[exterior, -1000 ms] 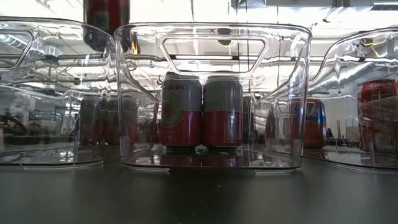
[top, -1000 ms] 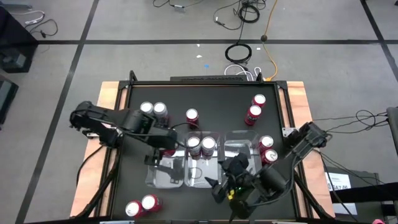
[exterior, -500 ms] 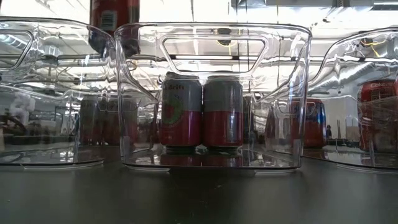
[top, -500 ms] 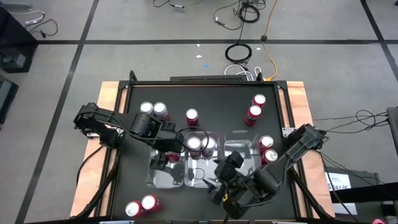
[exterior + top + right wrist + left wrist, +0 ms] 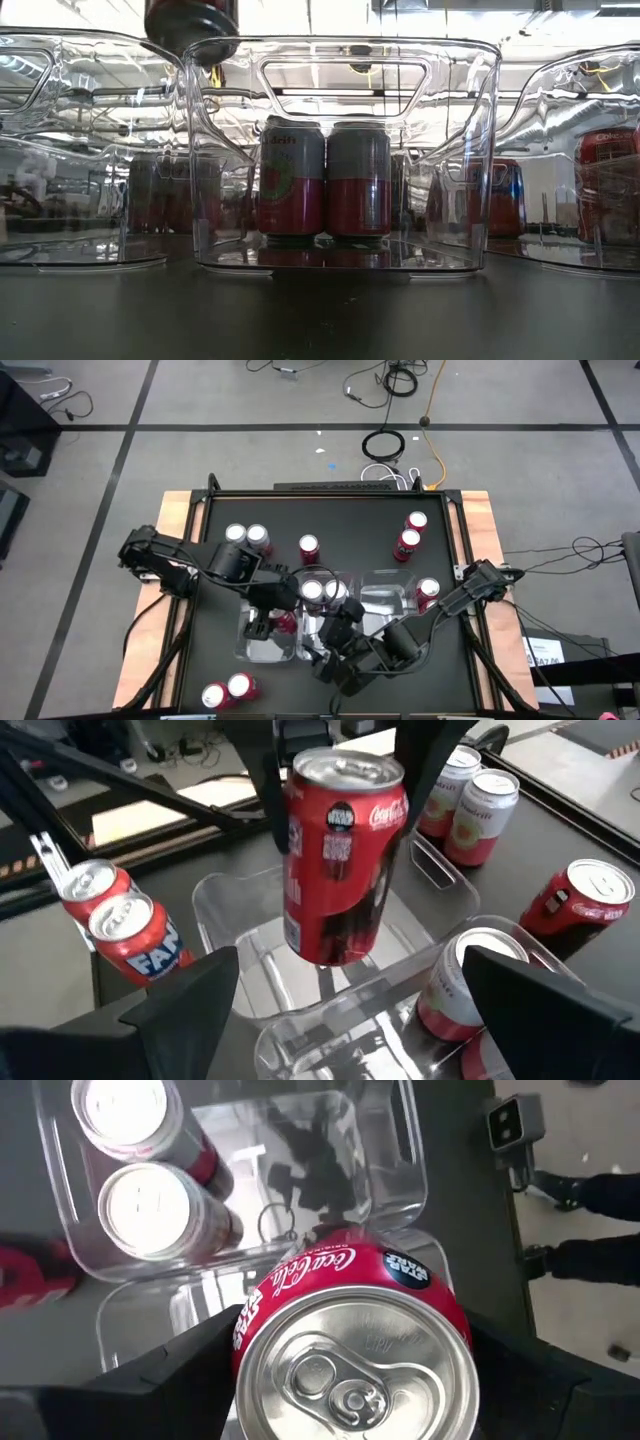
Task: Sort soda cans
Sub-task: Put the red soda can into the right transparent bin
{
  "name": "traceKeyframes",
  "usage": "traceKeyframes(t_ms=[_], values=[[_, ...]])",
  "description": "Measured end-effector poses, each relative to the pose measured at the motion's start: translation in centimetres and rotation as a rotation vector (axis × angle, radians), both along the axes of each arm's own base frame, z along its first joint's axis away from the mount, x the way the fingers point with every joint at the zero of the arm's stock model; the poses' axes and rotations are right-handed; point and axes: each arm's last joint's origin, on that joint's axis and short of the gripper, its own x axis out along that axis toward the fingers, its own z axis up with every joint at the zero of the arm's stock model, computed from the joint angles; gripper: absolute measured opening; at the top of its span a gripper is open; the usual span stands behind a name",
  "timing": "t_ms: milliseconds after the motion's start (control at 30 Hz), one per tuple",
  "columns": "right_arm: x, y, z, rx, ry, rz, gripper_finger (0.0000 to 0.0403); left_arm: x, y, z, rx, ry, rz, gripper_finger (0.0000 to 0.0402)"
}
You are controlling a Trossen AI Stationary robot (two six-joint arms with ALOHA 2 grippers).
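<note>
While two cans [image 5: 322, 591] stand at 12 o'clock in the middle tray [image 5: 318, 632], the left end effector [image 5: 272, 622] clamps a red Coca-Cola can [image 5: 340, 855] above the left tray [image 5: 262, 645]; the right end effector [image 5: 325, 658], gaping empty, has shifted toward 9 o'clock.

left gripper [image 5: 268, 622]: over left tray [image 5: 262, 647], holding Coca-Cola can [image 5: 340, 855] upright above it | middle tray [image 5: 340, 150]: two cans [image 5: 325, 180] side by side at its far end | right tray [image 5: 392, 600]: right of middle | right gripper [image 5: 325, 658]: near edge of middle tray | can pair [image 5: 226, 691]: front-left corner of table [image 5: 350, 520]
</note>
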Motion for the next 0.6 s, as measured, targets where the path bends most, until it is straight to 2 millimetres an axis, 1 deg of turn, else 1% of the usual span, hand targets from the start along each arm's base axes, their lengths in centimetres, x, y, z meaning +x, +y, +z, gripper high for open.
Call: traceKeyframes(t_ms=[233,333,433,600], values=[[1.3,-0.2,-1.2,0.020,0.026,0.030,0.0377,0.3,-0.2,1.1,-0.014,-0.087,-0.025,0.0326],[1.9,-0.4,-1.0,0.033,-0.003,0.048,0.0377,0.5,-0.3,1.7,-0.026,-0.133,-0.027,0.0326],[2.0,-0.7,-1.0,0.024,-0.012,0.014,0.0377,0.6,-0.4,2.3,-0.037,-0.168,-0.030,0.0326],[2.3,-0.9,-0.9,0.023,-0.034,-0.005,0.0377,0.7,-0.6,2.6,-0.053,-0.195,-0.039,0.0326]])
